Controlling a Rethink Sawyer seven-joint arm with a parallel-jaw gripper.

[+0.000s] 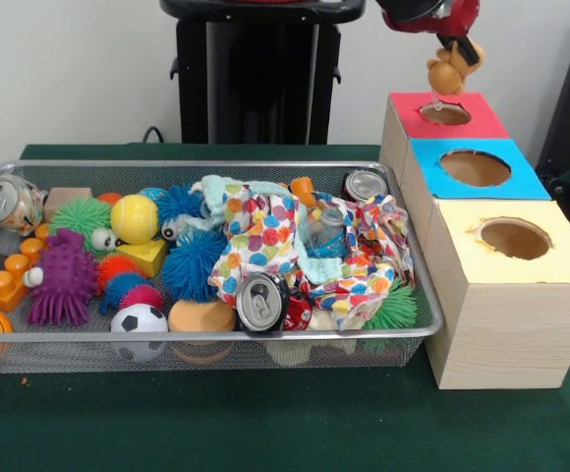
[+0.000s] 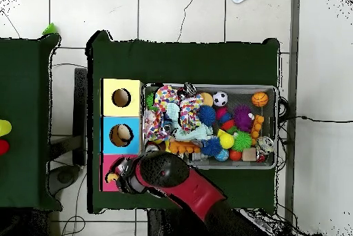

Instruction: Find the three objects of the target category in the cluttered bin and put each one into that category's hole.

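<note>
My gripper (image 1: 457,54) is at the top right of the front view, shut on a small orange plastic toy (image 1: 448,74). The toy hangs just above the red-surround hole (image 1: 445,113) of the far wooden box. In the overhead view the arm covers most of the gripper (image 2: 126,176), and the toy (image 2: 112,177) shows over the red hole (image 2: 108,181). The wire-mesh bin (image 1: 206,338) lies to the left, full of clutter. A small orange thing (image 1: 302,185) peeks out behind the cloth at the bin's far side; I cannot tell what it is. No yellow duckling shows.
The blue-surround hole (image 1: 475,167) and the yellow-surround hole (image 1: 514,237) are nearer the camera in the same row. The bin holds a dotted cloth (image 1: 265,231), cans (image 1: 263,301), spiky balls (image 1: 192,264), orange bricks (image 1: 8,280) and a soccer ball (image 1: 139,320).
</note>
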